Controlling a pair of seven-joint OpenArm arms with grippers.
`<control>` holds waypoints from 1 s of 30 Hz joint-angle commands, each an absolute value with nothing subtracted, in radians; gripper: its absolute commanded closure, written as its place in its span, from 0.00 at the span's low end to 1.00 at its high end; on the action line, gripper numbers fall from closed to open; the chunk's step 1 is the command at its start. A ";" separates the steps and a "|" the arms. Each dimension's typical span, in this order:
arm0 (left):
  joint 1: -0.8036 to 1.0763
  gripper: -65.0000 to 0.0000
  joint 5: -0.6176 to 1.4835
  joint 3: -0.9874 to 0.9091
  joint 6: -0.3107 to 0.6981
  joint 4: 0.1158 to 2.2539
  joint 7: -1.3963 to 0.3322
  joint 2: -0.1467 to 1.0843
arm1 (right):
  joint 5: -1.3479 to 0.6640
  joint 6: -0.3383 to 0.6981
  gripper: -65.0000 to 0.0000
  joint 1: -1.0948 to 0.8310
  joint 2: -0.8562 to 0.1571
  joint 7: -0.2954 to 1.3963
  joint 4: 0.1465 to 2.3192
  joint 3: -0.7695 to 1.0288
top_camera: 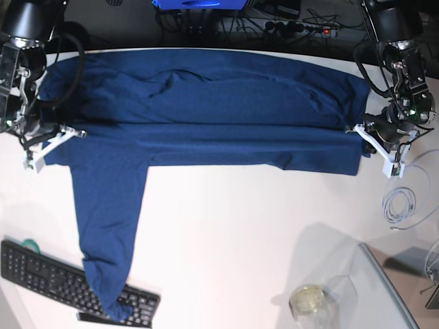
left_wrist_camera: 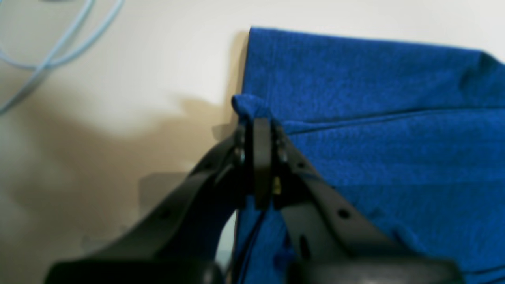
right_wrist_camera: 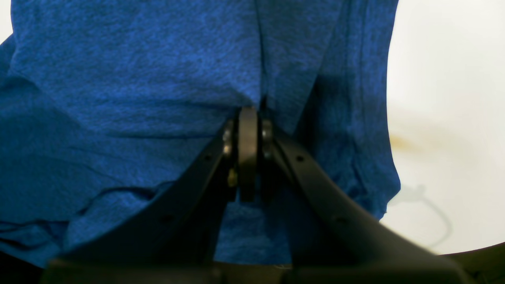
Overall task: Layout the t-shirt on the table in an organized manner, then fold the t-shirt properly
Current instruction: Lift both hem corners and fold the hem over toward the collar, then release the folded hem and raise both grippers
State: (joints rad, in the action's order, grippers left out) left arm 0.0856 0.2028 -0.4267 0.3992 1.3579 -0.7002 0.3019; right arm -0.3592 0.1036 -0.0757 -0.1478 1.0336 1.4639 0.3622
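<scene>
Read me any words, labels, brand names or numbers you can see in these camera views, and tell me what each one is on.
No text can be read in any view.
The t-shirt is plain, with no print or visible label.
The keyboard has key markings, but they are too small and blurred to read.
The table and the glass jar show no writing.

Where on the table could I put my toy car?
The big white middle of the table is bare, between the t-shirt, its hanging sleeve and the jar. The keyboard corner and cable side are crowded.
</scene>
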 commanded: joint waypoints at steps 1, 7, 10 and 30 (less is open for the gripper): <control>0.079 1.00 0.208 -0.433 0.400 1.380 -0.685 0.318 | -0.364 0.099 1.00 -0.062 -0.159 1.024 1.475 0.366; 0.085 1.00 0.208 -0.432 0.400 1.374 -0.685 0.308 | -0.364 0.099 1.00 -0.058 -0.160 1.023 1.428 0.366; 0.085 1.00 0.208 -0.432 0.400 1.374 -0.685 0.308 | -0.364 0.099 1.00 -0.061 -0.160 1.021 1.426 0.366; 0.140 0.93 0.197 -0.435 0.398 1.451 -0.685 0.312 | -0.371 -0.004 0.46 -0.097 -0.143 1.021 1.531 0.369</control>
